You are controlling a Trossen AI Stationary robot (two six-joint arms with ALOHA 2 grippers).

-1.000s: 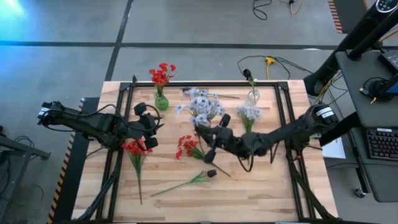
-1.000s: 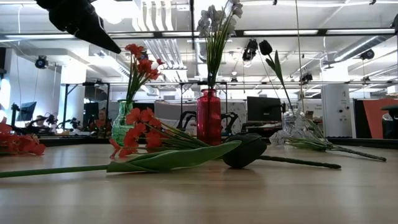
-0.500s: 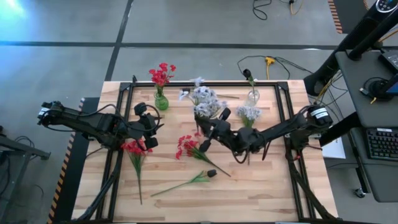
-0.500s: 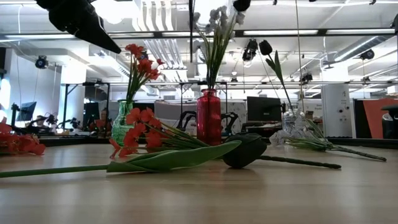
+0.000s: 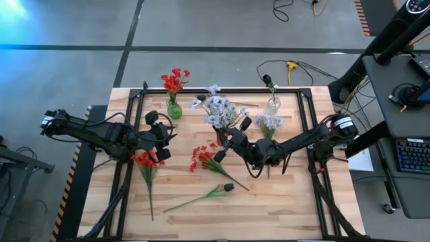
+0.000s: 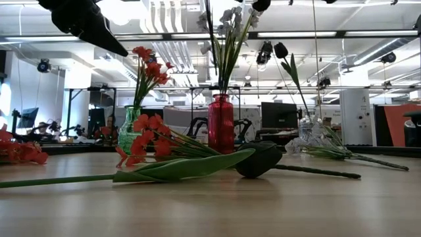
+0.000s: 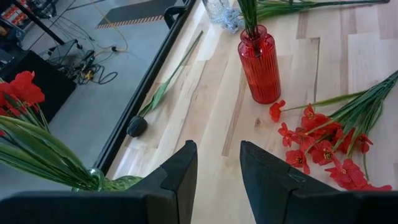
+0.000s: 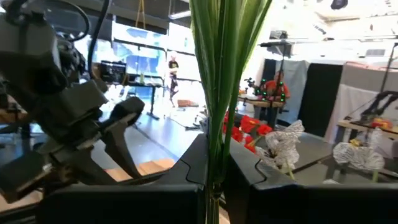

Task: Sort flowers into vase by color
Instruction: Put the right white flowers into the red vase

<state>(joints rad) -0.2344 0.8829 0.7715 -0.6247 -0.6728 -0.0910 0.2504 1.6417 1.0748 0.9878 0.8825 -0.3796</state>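
Over the red vase [image 6: 221,124]: right gripper [image 5: 228,139] pinching the white bunch [image 5: 216,109], stems now lowered in.
Left gripper [image 5: 160,138]: fingers slightly apart, waiting.
Meaning: release next, I'd say.

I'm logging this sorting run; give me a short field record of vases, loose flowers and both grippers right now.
red vase: holds pale blue-white flowers
green vase: holds red flowers
clear vase: holds one dark bud stem
loose on table: red bunch, dark bud stem, pale bunch
right gripper: shut on the pale blue-white stems
left gripper: open, above a red bunch
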